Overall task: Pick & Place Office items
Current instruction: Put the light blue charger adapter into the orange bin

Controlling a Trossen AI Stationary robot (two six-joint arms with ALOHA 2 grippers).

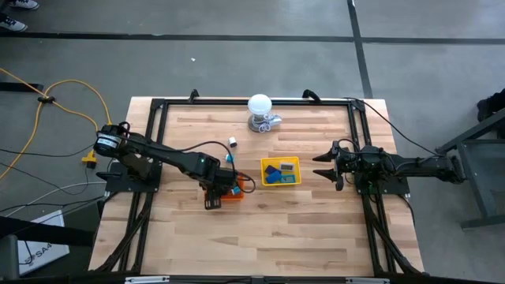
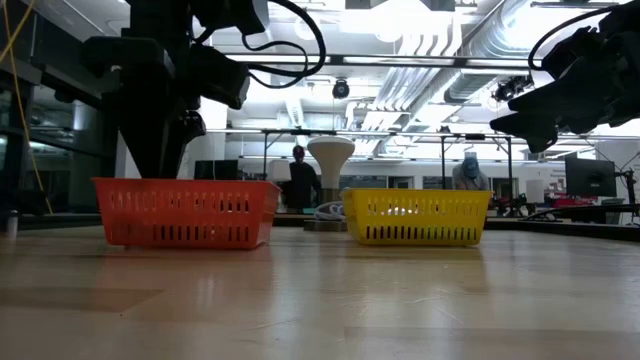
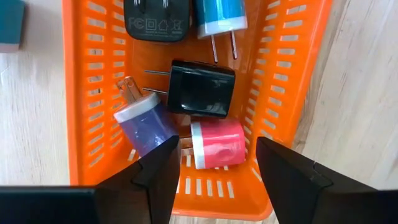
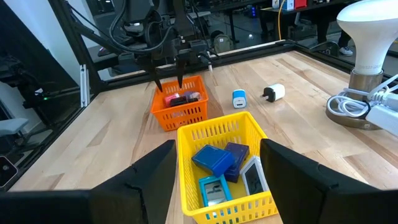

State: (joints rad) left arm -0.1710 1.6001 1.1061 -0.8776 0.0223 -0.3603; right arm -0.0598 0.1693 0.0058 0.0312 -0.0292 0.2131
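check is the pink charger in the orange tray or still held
In the tray: the pink charger lies on the orange tray floor, the open left tool above it.

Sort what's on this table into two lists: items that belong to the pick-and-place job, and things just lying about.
Job items:
- plug adapters in the orange basket: pink, purple, black
- blue adapter and white adapter loose on the table
- blue boxes in the yellow basket

Lying about:
- white bulb lamp with its coiled cable
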